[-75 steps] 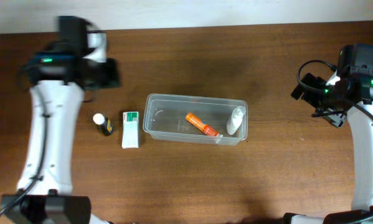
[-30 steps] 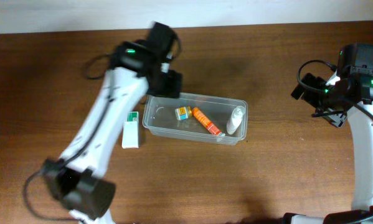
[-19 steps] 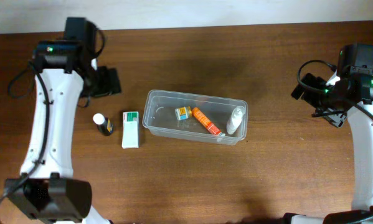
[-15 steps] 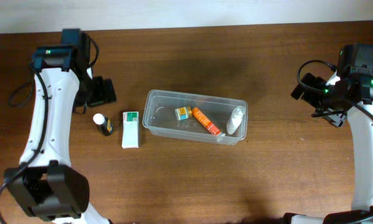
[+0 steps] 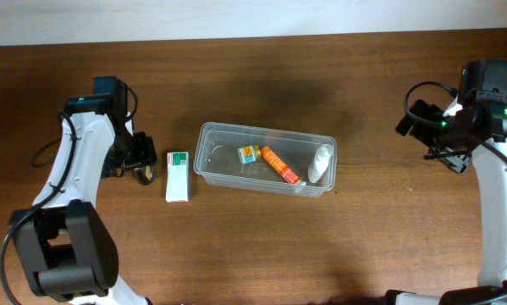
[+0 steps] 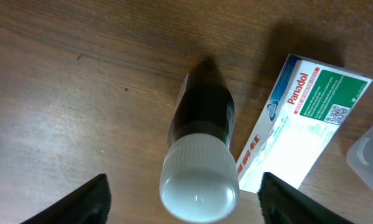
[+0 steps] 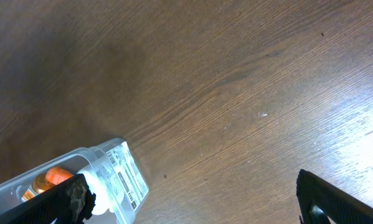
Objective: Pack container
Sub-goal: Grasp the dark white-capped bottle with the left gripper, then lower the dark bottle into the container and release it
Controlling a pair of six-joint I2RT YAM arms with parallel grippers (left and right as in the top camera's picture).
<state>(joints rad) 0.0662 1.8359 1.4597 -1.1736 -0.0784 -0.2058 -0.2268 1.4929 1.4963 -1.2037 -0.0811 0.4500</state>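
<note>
Straddling dark white-capped bottle (image 6: 202, 118) | left end effector (image 6: 185, 190) apart | right end effector (image 7: 192, 191) apart

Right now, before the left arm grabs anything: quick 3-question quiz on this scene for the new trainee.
1. How many items lie inside the tub?
2. What sits between the fingers of the left gripper? A a spoon, B the dark bottle, C nothing.
3. True or false: the medicine box lies outside the tub.
Key: 1. three; 2. B; 3. true.
</note>
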